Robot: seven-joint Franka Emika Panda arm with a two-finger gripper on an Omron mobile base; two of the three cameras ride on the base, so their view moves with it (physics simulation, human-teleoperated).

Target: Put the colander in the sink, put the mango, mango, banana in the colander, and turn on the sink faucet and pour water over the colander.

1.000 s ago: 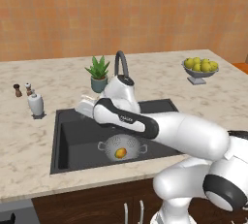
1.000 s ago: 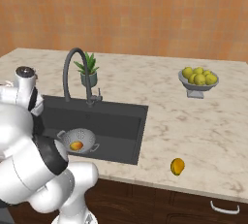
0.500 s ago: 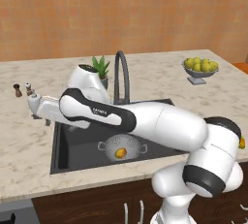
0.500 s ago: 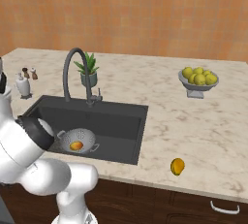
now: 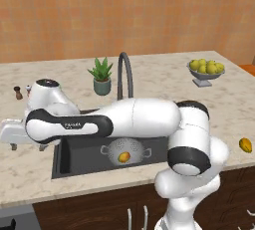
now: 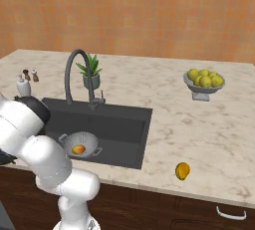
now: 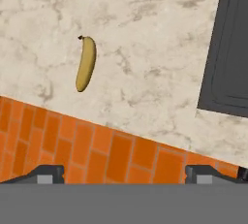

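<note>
The banana (image 7: 86, 63) lies on the marble counter, above and left of my fingertips in the hand view. My gripper (image 7: 125, 174) is open and empty, its tips wide apart, and it hangs over the counter's front edge, left of the sink (image 7: 227, 68). In the left base view the arm reaches far left, ending in the gripper (image 5: 13, 143). The colander (image 5: 124, 150) (image 6: 79, 143) sits in the sink (image 6: 117, 124) with one mango (image 5: 124, 157) (image 6: 78, 149) inside. A second mango (image 5: 245, 145) (image 6: 182, 171) lies on the counter to the right. The sink faucet (image 5: 124, 73) (image 6: 74, 72) arches behind the basin.
A grey footed bowl of yellow-green fruit (image 5: 205, 69) (image 6: 203, 81) stands at the back right. A potted plant (image 5: 102, 77) (image 6: 91, 73) stands beside the faucet. Small shakers (image 5: 18, 92) (image 6: 29, 74) and a soap bottle (image 6: 22, 85) stand at the back left. Orange brick floor (image 7: 97, 155) lies beyond the counter edge.
The arm has swung left, from over the sink to past its left edge, and now stretches over the counter there. The colander and both mangoes have stayed where they were.
</note>
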